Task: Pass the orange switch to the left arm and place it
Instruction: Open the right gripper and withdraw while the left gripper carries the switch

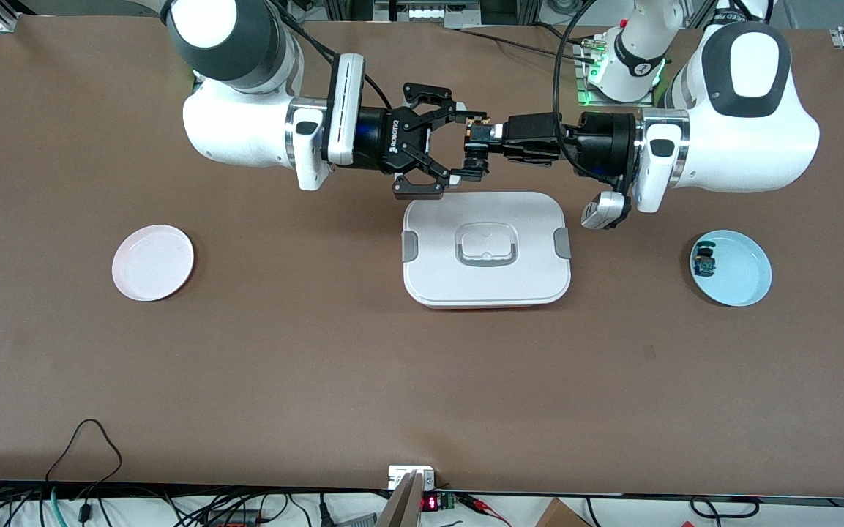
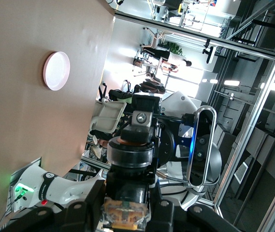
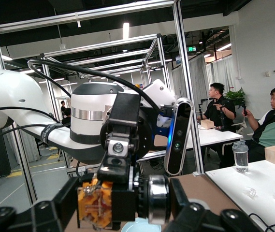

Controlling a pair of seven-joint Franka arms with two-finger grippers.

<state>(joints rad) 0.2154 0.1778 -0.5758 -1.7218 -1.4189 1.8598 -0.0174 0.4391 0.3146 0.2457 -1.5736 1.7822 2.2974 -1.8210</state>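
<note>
My left end effector (image 1: 482, 132) pinching the orange switch (image 1: 475, 133) over the table (image 1: 319, 366) just above the box (image 1: 486, 249); my right end effector (image 1: 465, 143) spread around it

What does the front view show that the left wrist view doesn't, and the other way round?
Front only: the box, the blue plate holding a blue-and-black component, and the left gripper meeting the open right gripper over the table by the box. Left wrist only: the room around the rig. Both: the pink plate and the orange switch at the left gripper.
</note>
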